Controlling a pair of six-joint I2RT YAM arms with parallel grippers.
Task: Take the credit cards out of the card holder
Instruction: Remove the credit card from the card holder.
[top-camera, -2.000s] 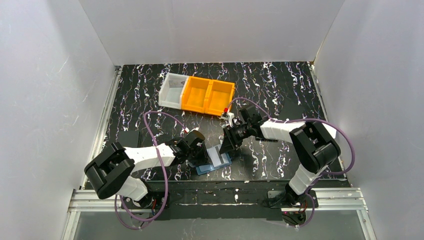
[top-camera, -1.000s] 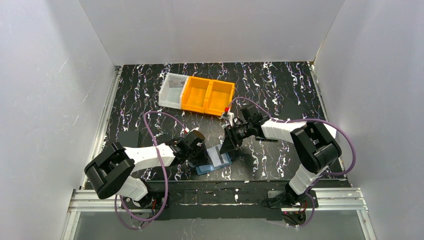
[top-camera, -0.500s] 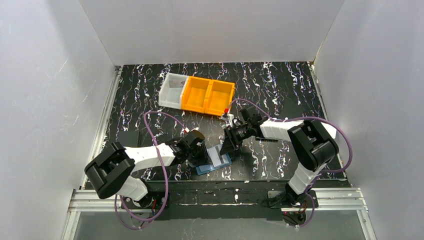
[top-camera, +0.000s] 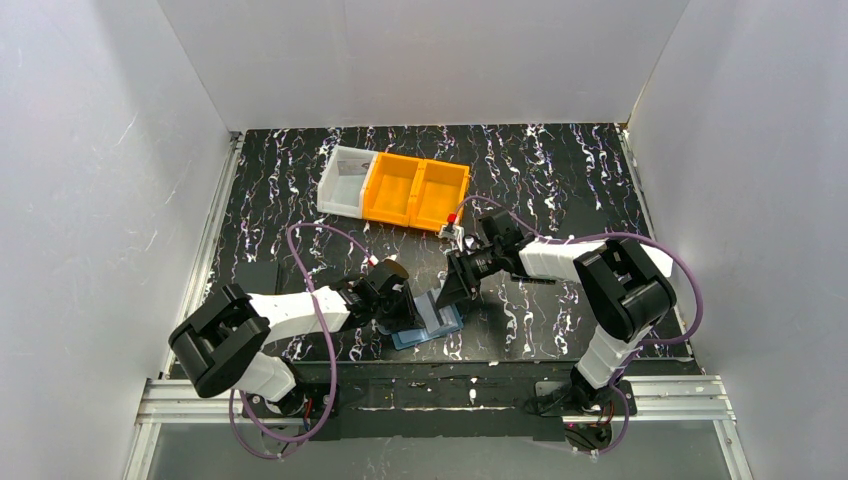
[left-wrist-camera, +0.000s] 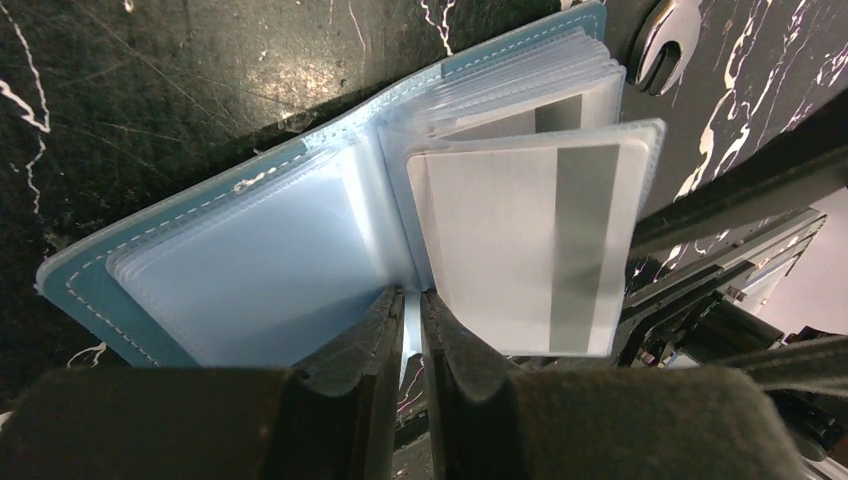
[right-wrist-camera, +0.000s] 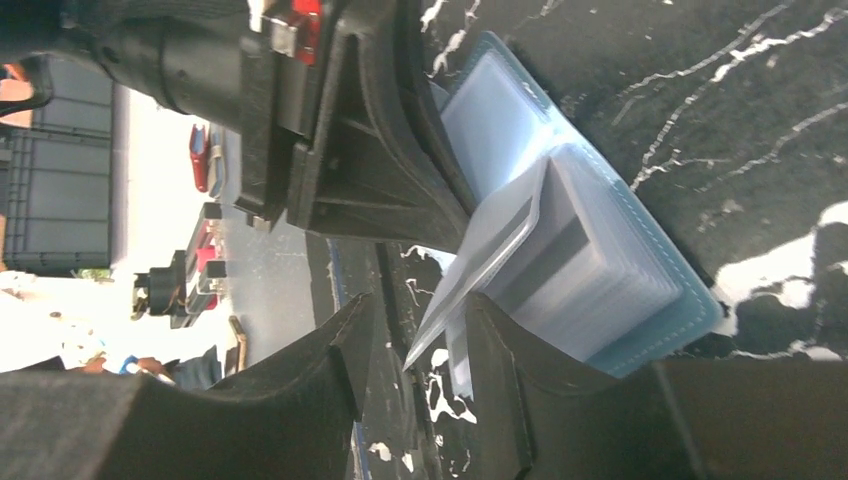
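Bins (top-camera: 395, 187) stand well behind; left tool (left-wrist-camera: 410, 300) pinches card holder (left-wrist-camera: 250, 250), right tool (right-wrist-camera: 420, 312) gapes around its raised credit card (left-wrist-camera: 520, 250).

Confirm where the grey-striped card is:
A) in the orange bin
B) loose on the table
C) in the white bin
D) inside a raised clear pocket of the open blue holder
D: the left wrist view shows the grey-striped card inside a clear pocket of the open blue card holder, the pocket's edge showing past the card's.
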